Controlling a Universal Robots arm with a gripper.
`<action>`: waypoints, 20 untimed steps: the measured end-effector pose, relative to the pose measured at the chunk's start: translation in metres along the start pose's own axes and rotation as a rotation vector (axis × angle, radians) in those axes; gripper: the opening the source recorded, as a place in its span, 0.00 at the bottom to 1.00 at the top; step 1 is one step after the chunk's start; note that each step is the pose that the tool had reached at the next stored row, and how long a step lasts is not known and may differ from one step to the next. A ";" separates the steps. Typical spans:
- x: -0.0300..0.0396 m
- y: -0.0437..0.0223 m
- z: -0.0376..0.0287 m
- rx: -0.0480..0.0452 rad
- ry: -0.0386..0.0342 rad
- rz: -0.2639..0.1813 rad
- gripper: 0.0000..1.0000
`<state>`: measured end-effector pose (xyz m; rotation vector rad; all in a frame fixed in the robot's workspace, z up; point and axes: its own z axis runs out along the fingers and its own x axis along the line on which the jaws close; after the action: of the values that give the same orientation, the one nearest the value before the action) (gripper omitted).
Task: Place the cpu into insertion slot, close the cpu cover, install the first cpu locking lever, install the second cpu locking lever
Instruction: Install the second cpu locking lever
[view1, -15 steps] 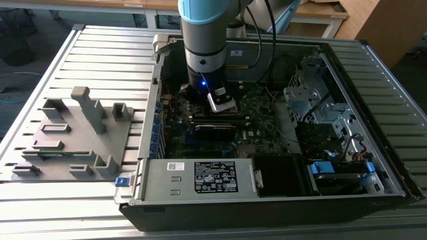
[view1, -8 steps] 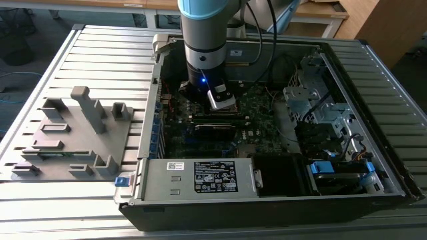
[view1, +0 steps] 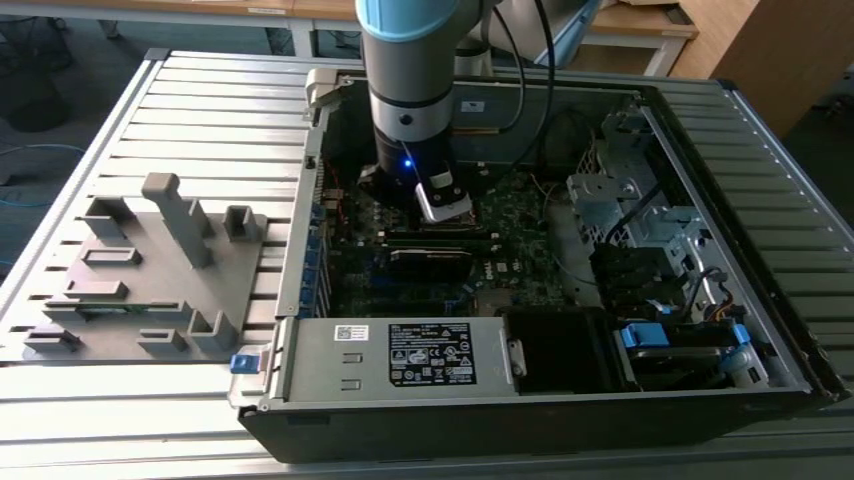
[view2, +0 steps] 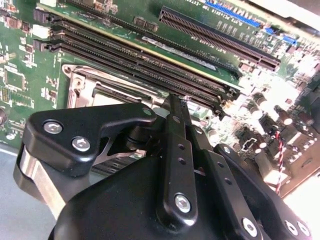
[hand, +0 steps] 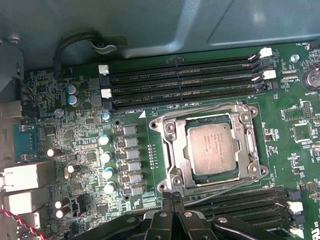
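1. One arm (view1: 407, 90) reaches down into one open computer case (view1: 534, 400) that lies on a slatted metal table (view1: 200, 110) in the exterior view.
2. One gripper (hand: 172, 197) hangs low over the green motherboard (hand: 80, 145), just beside one edge of the socket. In both wrist views its two fingers (view2: 175, 130) meet at the tip with no gap and nothing between them, so they are closed and empty.
3. One cpu (hand: 214, 148) lies flat in the socket, its dull grey top showing through the window of the frame.
4. One cpu cover (hand: 252, 145), a silvery square frame, lies flat around the chip in the first wrist view.
5. Thin wire levers run along two sides of the socket; one lever (hand: 200, 107) sits on the side toward the memory slots. Whether either is hooked down I cannot tell.
6. Four long memory slots (hand: 185, 80) lie side by side on the far side of the socket from the gripper, and more slots (hand: 240, 202) lie on its near side.
7. One grey power box (view1: 400, 355) with a white label fills the near wall of the case.
8. One grey fixture plate (view1: 140, 270) rests on the table, at the exterior view's left of the case.
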<state>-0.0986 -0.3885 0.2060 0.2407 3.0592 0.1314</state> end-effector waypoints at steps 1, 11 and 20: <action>0.0000 -0.0004 0.0000 0.0000 0.0000 0.000 0.10; 0.0013 -0.0021 0.0016 -0.0333 0.0017 0.002 0.10; 0.0022 -0.0055 0.0038 -0.0728 0.0066 0.005 0.10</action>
<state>-0.1013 -0.3932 0.2015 0.2444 3.0531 0.2438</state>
